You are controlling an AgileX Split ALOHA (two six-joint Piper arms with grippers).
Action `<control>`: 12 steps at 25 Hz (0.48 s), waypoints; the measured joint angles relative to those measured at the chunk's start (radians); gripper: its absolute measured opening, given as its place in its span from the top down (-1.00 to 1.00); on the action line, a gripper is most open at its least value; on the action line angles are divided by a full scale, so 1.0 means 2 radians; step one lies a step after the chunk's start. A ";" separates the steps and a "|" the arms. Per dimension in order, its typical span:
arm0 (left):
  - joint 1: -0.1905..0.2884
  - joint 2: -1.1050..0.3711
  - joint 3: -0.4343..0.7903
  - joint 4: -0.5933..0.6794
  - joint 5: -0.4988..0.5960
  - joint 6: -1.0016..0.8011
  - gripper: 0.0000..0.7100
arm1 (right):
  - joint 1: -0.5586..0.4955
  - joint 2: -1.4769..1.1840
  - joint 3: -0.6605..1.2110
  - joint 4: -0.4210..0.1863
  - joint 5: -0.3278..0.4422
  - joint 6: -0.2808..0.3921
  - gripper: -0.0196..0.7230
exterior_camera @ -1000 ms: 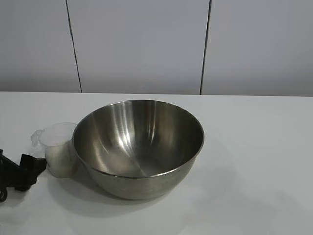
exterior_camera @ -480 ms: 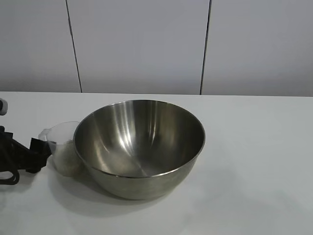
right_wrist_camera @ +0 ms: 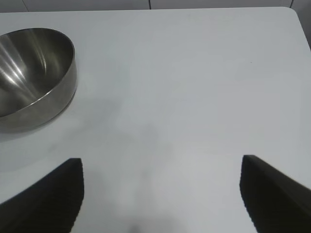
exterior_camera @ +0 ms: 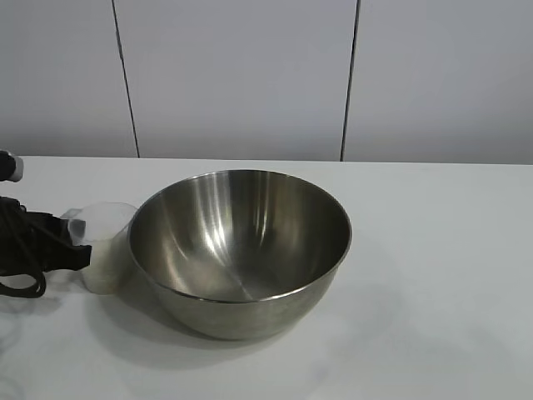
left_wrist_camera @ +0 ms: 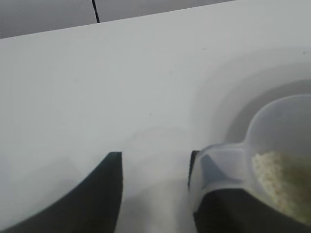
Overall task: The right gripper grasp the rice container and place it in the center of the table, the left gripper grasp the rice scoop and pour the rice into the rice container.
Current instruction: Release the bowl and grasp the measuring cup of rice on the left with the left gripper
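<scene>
Reaching from the table's (exterior_camera: 433, 275) left edge, left gripper (left_wrist_camera: 155, 189) apart beside rice scoop (exterior_camera: 104, 246), touching rice container (exterior_camera: 241, 250).

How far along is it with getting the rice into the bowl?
Done: the steel bowl stands mid-table, and the right gripper hangs open, clear of it. In hand: the left gripper is at the plastic cup beside the bowl, one finger at its tab handle; a firm grip isn't clear. Left: lift the cup and tip its rice in; the bowl looks empty.
</scene>
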 joint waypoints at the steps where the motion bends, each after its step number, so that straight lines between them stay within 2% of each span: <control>1: 0.000 0.000 0.000 0.000 0.000 0.003 0.44 | 0.000 0.000 0.000 0.000 0.000 0.000 -0.66; 5: 0.000 0.000 0.000 0.002 0.000 0.020 0.85 | 0.000 0.000 0.000 0.000 0.000 0.000 -0.66; 8: 0.000 -0.001 0.000 0.002 0.000 0.036 0.96 | 0.000 0.000 0.000 0.000 0.000 0.000 -0.66; 12: 0.000 -0.021 0.000 0.003 0.002 0.055 0.98 | 0.000 0.000 0.000 0.000 0.000 0.000 -0.66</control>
